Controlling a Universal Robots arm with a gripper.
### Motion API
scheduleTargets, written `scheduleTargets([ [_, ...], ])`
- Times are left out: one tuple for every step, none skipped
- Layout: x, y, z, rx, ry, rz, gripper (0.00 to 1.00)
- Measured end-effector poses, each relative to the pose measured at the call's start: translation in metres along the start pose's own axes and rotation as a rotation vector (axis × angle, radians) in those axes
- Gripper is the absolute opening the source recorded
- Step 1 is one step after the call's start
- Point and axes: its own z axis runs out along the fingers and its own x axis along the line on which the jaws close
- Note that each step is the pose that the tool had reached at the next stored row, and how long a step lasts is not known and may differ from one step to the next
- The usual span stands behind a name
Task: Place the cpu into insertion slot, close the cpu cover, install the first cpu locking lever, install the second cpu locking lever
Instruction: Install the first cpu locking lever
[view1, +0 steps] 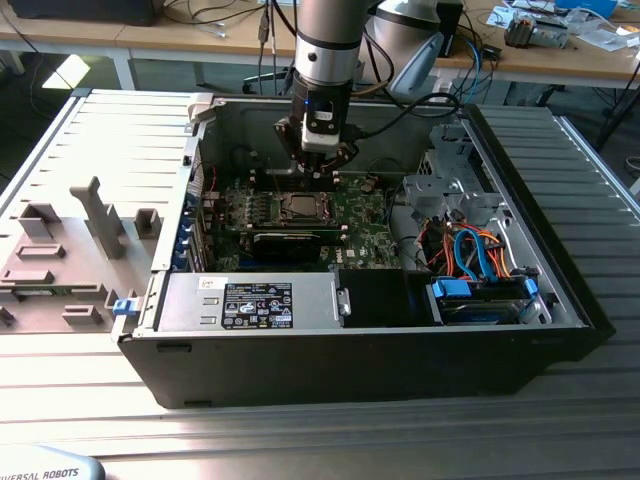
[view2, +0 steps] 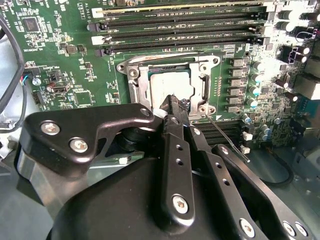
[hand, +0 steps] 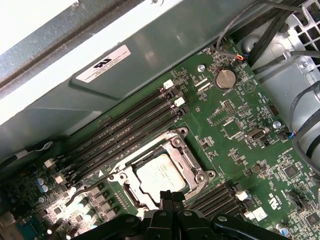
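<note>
The cpu lies flat in the insertion slot on the green motherboard, its silvery top showing in both wrist views. The cpu cover is down around it, framing the chip in its window. My gripper is shut with nothing between its fingers, its tip hovering at the near edge of the socket. A thin metal locking lever runs out slantwise from the socket's corner beside the fingers. In the exterior view the gripper hangs just behind the socket.
Long black memory slots run beside the socket. The open case has a black card, a power supply, a drive cage and blue-orange cables. A grey fixture plate lies on the exterior view's left.
</note>
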Motion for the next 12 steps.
scheduleTargets([
  [0.0000,0.0000,0.0000,0.0000,-0.0001,-0.001,0.11],
  [0.0000,0.0000,0.0000,0.0001,-0.0002,-0.003,0.11],
  [0.0000,0.0000,0.0000,0.0001,-0.0003,-0.006,0.11],
  [0.0000,0.0000,0.0000,0.0002,-0.0004,-0.008,0.11],
  [0.0000,0.0000,0.0000,0.0003,-0.0005,-0.010,0.11],
  [0.0000,0.0000,0.0000,0.0003,-0.0007,-0.013,0.11],
  [0.0000,0.0000,0.0000,0.0004,-0.0008,-0.015,0.11],
  [0.0000,0.0000,0.0000,0.0005,-0.0009,-0.019,0.11],
  [0.0000,0.0000,0.0000,0.0005,-0.0010,-0.021,0.11],
  [0.0000,0.0000,0.0000,0.0006,-0.0012,-0.024,0.11],
  [0.0000,0.0000,0.0000,0.0006,-0.0013,-0.027,0.11],
  [0.0000,0.0000,0.0000,0.0008,-0.0015,-0.032,0.11],
])
